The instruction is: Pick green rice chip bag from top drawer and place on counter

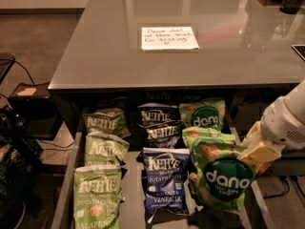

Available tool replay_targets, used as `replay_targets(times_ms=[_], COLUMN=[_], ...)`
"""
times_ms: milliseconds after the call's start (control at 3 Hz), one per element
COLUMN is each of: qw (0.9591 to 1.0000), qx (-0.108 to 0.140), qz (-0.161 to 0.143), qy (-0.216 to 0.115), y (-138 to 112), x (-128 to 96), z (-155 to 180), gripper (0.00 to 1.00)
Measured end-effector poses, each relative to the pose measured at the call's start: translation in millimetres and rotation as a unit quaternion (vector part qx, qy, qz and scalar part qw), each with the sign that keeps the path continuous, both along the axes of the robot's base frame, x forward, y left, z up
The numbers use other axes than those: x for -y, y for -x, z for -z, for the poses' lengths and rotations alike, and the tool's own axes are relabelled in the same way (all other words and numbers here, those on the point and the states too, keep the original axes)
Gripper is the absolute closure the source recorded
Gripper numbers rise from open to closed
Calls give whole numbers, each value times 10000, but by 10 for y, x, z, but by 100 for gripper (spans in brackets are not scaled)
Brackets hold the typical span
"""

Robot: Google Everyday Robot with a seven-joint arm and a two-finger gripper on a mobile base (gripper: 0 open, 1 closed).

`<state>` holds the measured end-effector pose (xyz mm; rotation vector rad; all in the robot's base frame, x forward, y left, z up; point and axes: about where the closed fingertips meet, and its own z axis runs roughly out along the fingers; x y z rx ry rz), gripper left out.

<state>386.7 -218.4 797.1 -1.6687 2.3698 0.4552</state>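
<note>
The top drawer (64, 200) is pulled out below the counter (105, 56), with three rows of bags in it. In the right row, the front green rice chip bag (222, 176) stands raised and tilted over the drawer. My gripper (258, 151) comes in from the right, and its tan fingers (261, 152) are shut on the bag's upper right edge. Two more green rice chip bags lie behind it, one in the middle (209, 134) and one at the back (205, 116).
Olive-green Kettle bags (98, 194) fill the left row and dark blue Kettle bags (164, 185) the middle row. A white handwritten note (169, 37) lies on the counter. Cables and dark equipment (14, 142) are on the floor at left.
</note>
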Motion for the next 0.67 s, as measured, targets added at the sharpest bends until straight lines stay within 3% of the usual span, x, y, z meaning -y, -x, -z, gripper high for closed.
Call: replay_targets(times_ms=[667], qw=[9974], qx=[687], qz=[53], qy=[-222], y=[-379], x=[-200], z=[-1011], gripper=[100])
